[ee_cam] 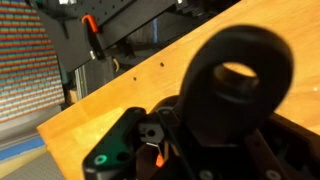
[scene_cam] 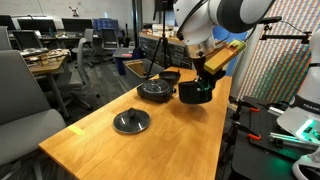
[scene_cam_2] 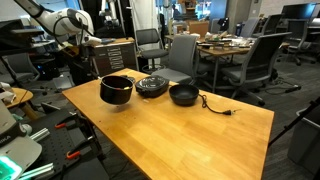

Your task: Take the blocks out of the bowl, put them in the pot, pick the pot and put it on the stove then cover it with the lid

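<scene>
Where the gripper (scene_cam: 206, 72) meets the pot (scene_cam: 196, 93) in an exterior view, the wrist and a yellow part (scene_cam: 228, 52) mask the contact, so the separate fingers cannot be seen. They are closed tight at the pot's upper edge or handle. Counted here are one pot, one stove (scene_cam: 154, 91) just beside it, one bowl (scene_cam: 171, 75) behind the stove, and one lid (scene_cam: 131, 122) lying flat and apart on the table (scene_cam: 150, 155). The blocks cannot be made out. The one arm (scene_cam: 215, 20) comes down from the top edge, its wrist angled toward the pot. The pot hangs clear of the wood.

In an exterior view the pot (scene_cam_2: 116, 90) is nearest the arm (scene_cam_2: 68, 22). A second dark round thing (scene_cam_2: 152, 86) and a third dark round thing (scene_cam_2: 183, 95) stand in a row past the pot, too dark to name. The pot hides the gripper.

In the wrist view a black ring-shaped handle (ee_cam: 240, 72) looms large and blurred. The fingers below it are pressed together on the pot and cut off by the lower edge. A small orange patch (ee_cam: 156, 155) among them cannot be identified
</scene>
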Available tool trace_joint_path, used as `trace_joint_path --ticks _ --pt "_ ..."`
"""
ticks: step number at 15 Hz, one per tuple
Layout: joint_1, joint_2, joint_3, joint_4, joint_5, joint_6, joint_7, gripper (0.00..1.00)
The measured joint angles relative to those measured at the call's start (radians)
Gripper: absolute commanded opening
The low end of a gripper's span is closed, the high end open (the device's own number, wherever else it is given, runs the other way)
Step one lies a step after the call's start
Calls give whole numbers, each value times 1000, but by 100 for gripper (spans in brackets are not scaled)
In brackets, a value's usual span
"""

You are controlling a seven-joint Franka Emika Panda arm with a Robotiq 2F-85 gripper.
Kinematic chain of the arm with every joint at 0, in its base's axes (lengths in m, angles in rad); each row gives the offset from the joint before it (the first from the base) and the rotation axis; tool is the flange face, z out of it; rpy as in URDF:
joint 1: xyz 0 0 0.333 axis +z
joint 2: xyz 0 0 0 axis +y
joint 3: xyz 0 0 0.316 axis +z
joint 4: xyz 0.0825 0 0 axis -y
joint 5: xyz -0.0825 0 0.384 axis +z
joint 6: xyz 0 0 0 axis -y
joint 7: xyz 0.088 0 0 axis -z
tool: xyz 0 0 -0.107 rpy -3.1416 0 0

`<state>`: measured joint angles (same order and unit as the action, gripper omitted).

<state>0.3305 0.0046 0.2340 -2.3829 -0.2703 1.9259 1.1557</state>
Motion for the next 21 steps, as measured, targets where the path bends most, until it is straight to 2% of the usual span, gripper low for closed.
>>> trace_joint_path --ticks 7,14,18,21 --pt "-32 -8 1 -46 -387 -24 -6 10" --pt "-72 -28 -4 -46 -748 -14 -14 9" --pt "-102 -37 -21 -26 -909 88 22 10" --pt "-133 -14 -50 -3 -1057 193 103 9"
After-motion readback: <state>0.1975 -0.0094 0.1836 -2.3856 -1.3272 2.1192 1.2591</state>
